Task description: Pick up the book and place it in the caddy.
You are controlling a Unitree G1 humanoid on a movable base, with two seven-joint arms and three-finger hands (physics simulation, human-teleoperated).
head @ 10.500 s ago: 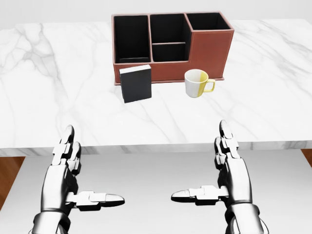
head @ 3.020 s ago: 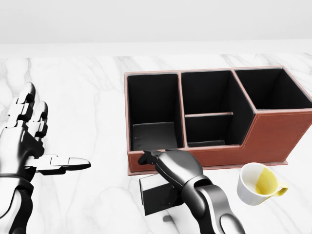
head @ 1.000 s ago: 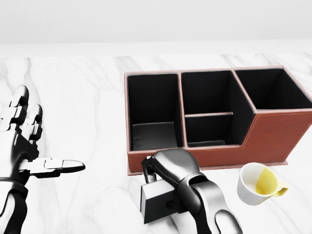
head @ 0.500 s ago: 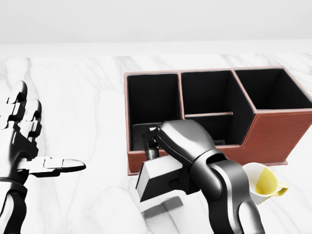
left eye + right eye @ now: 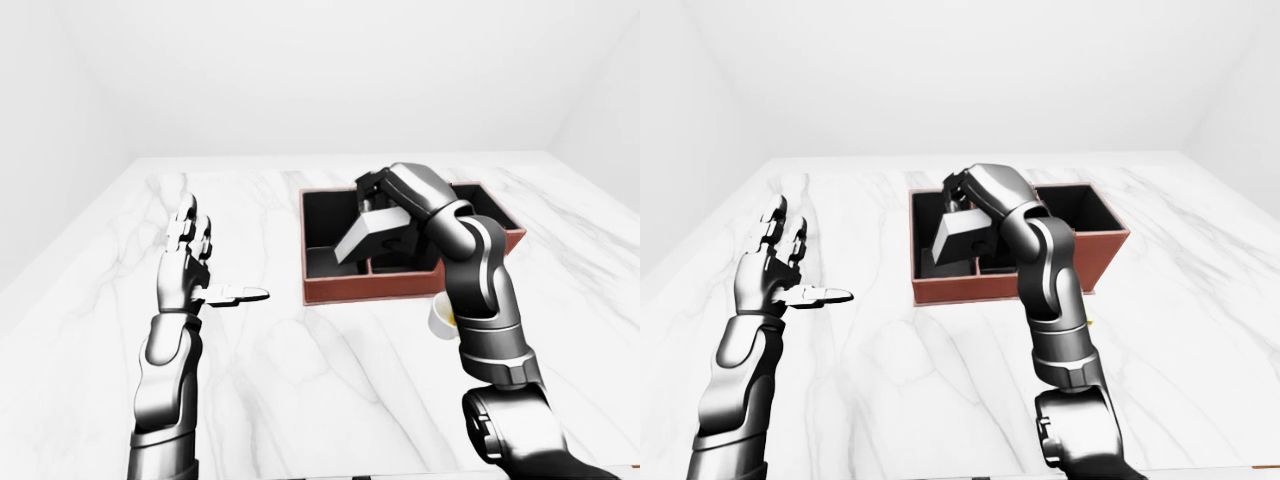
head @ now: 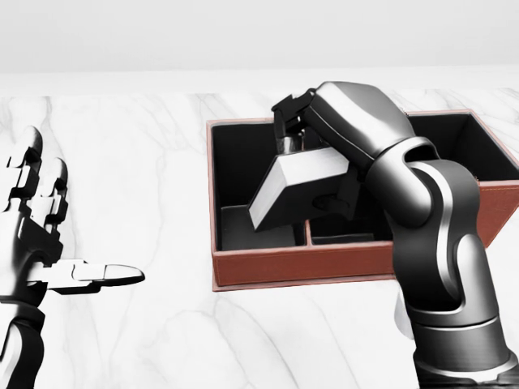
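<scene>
We have the book [image 6: 296, 188] gripped in our right hand [image 6: 312, 150], fingers closed round its upper end; it hangs tilted above the caddy [image 6: 243, 271], its lower corner over the left compartment and clear of the floor of it, as far as we can judge. Our left hand [image 6: 45, 243] is open and empty, held well apart over the table [image 6: 138, 162]. To do this step well we should, we think, turn the wrist until the book stands nearly upright, line its lower edge up between the left wall and the first divider, then come straight down; letting go too high or while it is tilted risks it catching on the rim. The mug [image 5: 440, 318] just beside the caddy is mostly hidden by our forearm; we should mind it with the elbow.
</scene>
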